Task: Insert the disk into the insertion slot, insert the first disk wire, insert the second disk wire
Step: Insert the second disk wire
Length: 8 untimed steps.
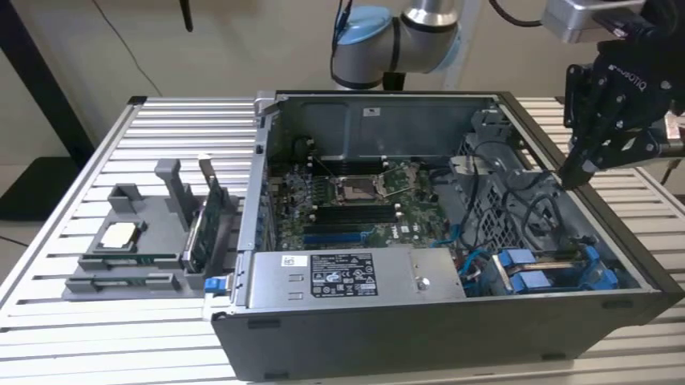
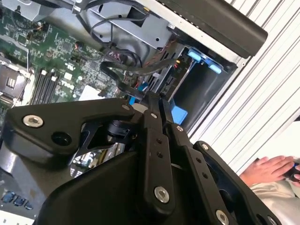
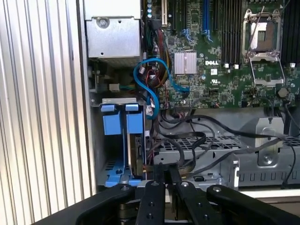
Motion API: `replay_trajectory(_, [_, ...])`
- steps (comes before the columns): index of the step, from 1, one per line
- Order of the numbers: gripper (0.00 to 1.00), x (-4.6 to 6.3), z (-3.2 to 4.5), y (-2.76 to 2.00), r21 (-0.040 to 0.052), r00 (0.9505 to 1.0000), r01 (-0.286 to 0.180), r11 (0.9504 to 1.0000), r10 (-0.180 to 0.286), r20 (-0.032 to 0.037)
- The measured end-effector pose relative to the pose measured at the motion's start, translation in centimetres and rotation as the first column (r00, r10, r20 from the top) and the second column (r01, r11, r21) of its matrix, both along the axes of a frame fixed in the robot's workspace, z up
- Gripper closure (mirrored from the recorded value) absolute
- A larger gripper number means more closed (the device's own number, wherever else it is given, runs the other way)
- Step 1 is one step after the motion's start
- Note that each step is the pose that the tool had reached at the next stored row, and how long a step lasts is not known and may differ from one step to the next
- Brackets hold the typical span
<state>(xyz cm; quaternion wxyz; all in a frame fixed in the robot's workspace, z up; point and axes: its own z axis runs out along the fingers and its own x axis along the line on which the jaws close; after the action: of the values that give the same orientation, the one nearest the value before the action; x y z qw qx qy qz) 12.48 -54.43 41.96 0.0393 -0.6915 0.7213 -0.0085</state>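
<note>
My black gripper hangs over the open computer case's wall on the exterior view's right, its fingers pressed together with a black cable held between them. In both wrist views the fingertips sit off to the side of the insertion slot, the grey drive cage in the case's near corner. Two blue carrier frames stand in that cage; I cannot tell which one holds the disk. A blue cable and black wires lie loose beside the cage.
The motherboard fills the case floor, with the power supply along the near wall. A grey fixture holding parts stands on the slatted table at the exterior view's left. A person's hand rests beyond the case.
</note>
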Motion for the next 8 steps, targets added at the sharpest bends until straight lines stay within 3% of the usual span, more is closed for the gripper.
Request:
replay_trajectory(3, [0.84,0.0,-0.33,0.00,-0.0054,1.0000,0.000,1.0000,0.000,0.0009])
replay_trajectory(5, [0.84,0.0,-0.54,-0.01,-0.0136,1.0000,0.000,0.9999,0.000,0.0009])
replay_trajectory(7, [0.84,0.0,-1.02,-0.01,-0.0232,1.0000,0.000,0.9997,0.000,0.0009])
replay_trajectory(8, [0.84,0.0,-1.41,-0.01,-0.0230,1.0000,0.000,0.9997,0.000,0.0009])
